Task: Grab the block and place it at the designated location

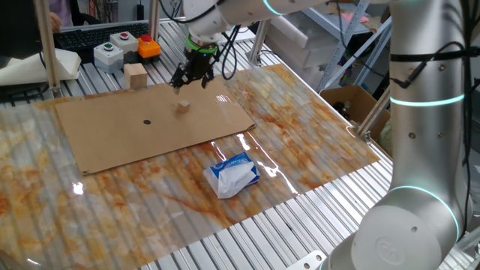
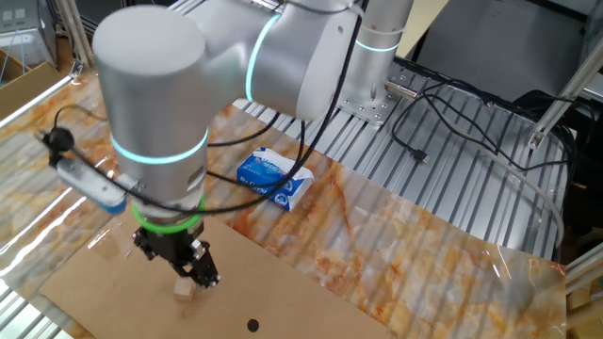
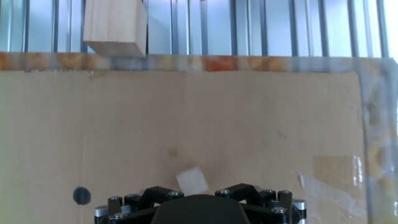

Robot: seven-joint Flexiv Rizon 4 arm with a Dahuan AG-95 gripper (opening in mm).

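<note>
Hand view and one fixed view show large wooden block (image 3: pixel 115 28) behind cardboard (image 3: pixel 186 124)

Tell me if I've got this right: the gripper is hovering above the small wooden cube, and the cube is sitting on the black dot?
Not quite. The gripper does hover above the small cube, but the cube sits on bare cardboard, apart from the black dot. One fixed view shows the gap.

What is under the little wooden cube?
The little cube sits on the brown cardboard sheet. The spot right beneath the cube is covered. The black dot lies apart, uncovered.
</note>
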